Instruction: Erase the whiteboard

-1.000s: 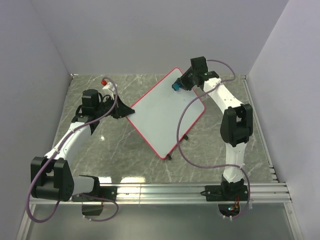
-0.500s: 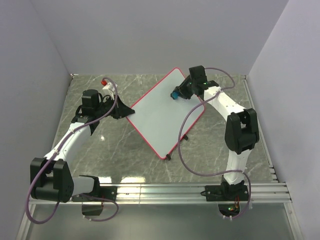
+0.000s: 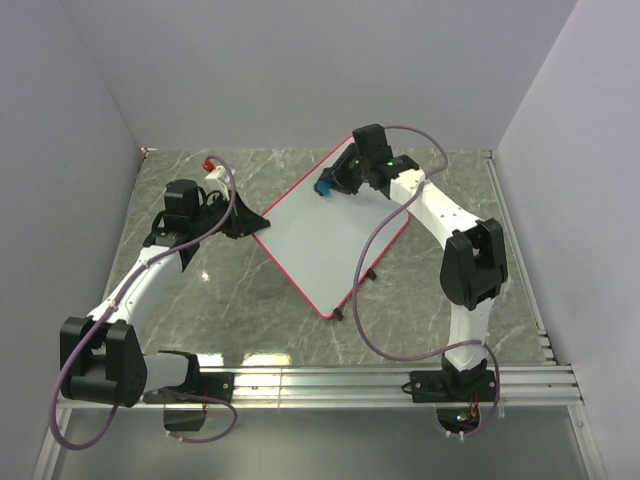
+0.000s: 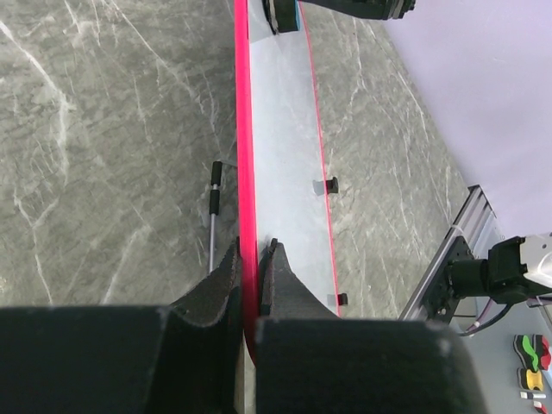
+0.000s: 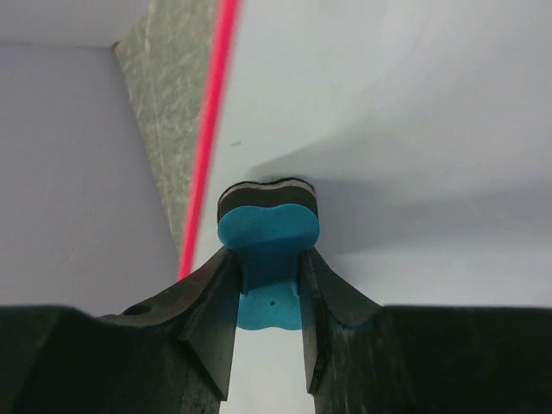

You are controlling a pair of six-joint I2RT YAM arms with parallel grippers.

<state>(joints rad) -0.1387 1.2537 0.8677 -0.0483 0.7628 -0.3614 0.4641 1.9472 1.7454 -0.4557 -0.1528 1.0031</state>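
The whiteboard [image 3: 325, 235] lies tilted across the middle of the table, white with a thin red frame [image 4: 245, 155] and no marks visible on it. My left gripper [image 3: 243, 217] is shut on its left edge; in the left wrist view the pads [image 4: 226, 280] pinch the red frame. My right gripper [image 3: 335, 183] is shut on a small blue eraser [image 3: 324, 187], whose dark felt face presses on the board near its far left edge. In the right wrist view the eraser [image 5: 268, 259] sits squeezed between the fingers, on the whiteboard [image 5: 414, 129].
A red knob on my left wrist mount shows over the far left of the marble table [image 3: 190, 290]. Two small black feet [image 3: 339, 314] stick out from the board's near edge. Grey walls close in the back and sides. An aluminium rail [image 3: 330, 380] runs along the near edge.
My right gripper has slid the eraser leftward along the board's far part, from the far corner towards the left edge. The left arm and the board have stayed put.
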